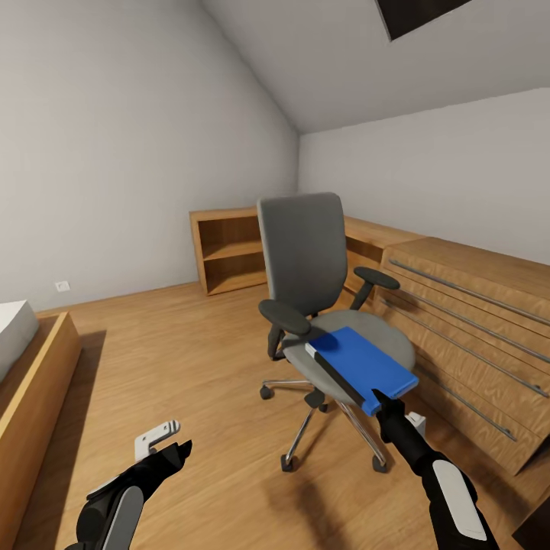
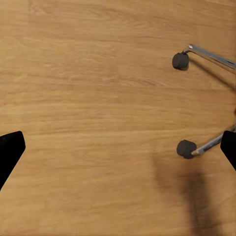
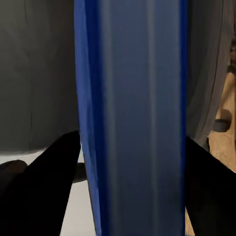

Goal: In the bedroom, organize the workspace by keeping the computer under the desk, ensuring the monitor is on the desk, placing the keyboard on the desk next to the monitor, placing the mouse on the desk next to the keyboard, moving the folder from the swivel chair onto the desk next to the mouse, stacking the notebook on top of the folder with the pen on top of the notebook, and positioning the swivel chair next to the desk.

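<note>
- The swivel chair (image 1: pixel 313 305) stands on the wood plank floor (image 1: pixel 176 359) in the middle of the attic bedroom, its grey back toward the far corner and its seat facing the robot.
- The folder (image 1: pixel 365 365), bright blue with a dark spine edge, lies flat on the chair seat, its near corner jutting past the seat's front rim.
- The right gripper (image 1: pixel 380 399) is at that near corner; in the right wrist view the folder's blue edge (image 3: pixel 132 118) runs between the two black fingers (image 3: pixel 39 187), which sit against both faces, so the gripper is closed on the folder.
- The left gripper (image 1: pixel 169 447) hangs low over bare floor, well apart from the chair, fingers spread wide with nothing between them; the left wrist view shows its fingertips (image 2: pixel 10 150) at the frame's edges.
- Two castors (image 2: pixel 181 61) on chrome spokes of the chair's base appear in the left wrist view, with a shadow on the planks.
- A long light-wood low cabinet (image 1: pixel 473 328) with metal rail handles runs along the right wall, just beside the chair and the right arm.
- An open wooden shelf unit (image 1: pixel 229 252) stands against the back wall behind the chair.
- A wooden bed frame (image 1: pixel 34 382) sits at the left edge.
- A black-framed skylight (image 1: pixel 416 14) is set in the sloped ceiling.
</note>
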Tool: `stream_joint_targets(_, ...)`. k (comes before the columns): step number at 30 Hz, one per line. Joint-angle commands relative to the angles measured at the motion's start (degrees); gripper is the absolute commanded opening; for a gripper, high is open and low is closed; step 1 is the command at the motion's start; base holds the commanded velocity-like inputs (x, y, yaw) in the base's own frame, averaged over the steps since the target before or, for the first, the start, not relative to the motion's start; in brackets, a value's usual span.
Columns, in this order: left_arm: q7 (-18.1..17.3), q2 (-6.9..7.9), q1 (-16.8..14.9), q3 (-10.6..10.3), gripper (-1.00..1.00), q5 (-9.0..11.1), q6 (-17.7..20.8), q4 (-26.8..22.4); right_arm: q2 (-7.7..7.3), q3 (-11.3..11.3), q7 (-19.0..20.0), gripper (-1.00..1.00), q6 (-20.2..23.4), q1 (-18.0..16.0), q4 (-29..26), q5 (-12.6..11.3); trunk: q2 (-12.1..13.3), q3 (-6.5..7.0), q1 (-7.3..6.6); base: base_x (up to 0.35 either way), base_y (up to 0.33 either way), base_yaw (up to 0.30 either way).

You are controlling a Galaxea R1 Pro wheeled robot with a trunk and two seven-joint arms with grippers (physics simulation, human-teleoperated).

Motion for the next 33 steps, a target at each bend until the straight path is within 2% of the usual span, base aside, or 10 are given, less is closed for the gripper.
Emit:
stream_joint_targets(1, 0.44, -0.03, -0.03, 0.03, 1.00, 0.61, 0.21, -0.07, 0.06, -0.26, -0.23, -1.00, 0.40, -0.05, -0.01, -0.10, -0.02, -0.06, -0.01, 0.000, 0.000, 0.000)
stream_joint_targets(6, 0.44, -0.02, -0.03, 0.03, 1.00, 0.56, 0.28, -0.07, 0.06, -0.29, -0.79, -1.00, 0.35, -0.05, -0.08, -0.10, -0.02, -0.06, -0.01, 0.000, 0.000, 0.000)
stream_joint_targets(24, 0.63, -0.10, -0.03, -0.01, 1.00, 0.03, 0.03, -0.07, -0.10, -0.53, -0.71, -1.00, 0.09, -0.05, -0.26, -0.09, 7.19, 3.18, -3.97, -0.001, 0.000, 0.000)
stream_joint_targets(33, 0.63, -0.16, -0.03, -0.01, 1.00, -0.17, 0.03, -0.07, -0.18, -0.79, -0.69, -1.00, -0.06, -0.05, -3.34, 0.09, 10.80, 4.79, -5.94, -0.262, -0.057, 0.000)
